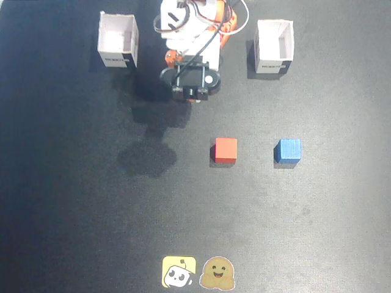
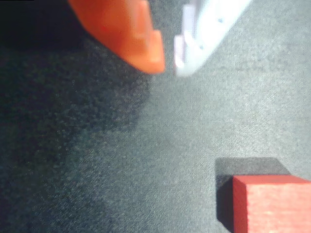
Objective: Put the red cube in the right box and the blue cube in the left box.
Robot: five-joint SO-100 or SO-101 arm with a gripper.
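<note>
While both cubes sit untouched on the dark table (image 1: 73, 207), your fixed view shows the gripper (image 1: 194, 97) hanging short of the red cube (image 1: 225, 149); the blue cube (image 1: 288, 151) lies well right. One white box (image 1: 118, 41) stands far left, its twin (image 1: 273, 47) far right, both empty. Two stickers (image 1: 198, 273) lie clear.

In your wrist view, the fingertips (image 2: 153, 53) nearly meet, gripping nothing; the red cube (image 2: 272, 204) lies lower right. You are likely still reaching: spread them, then descend.

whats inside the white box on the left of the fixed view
Nothing shows inside the small white open-top card box: only its bare pinkish-white floor and inner walls. The small orange-red cube and the small bright blue cube sit outside on the black table.
</note>
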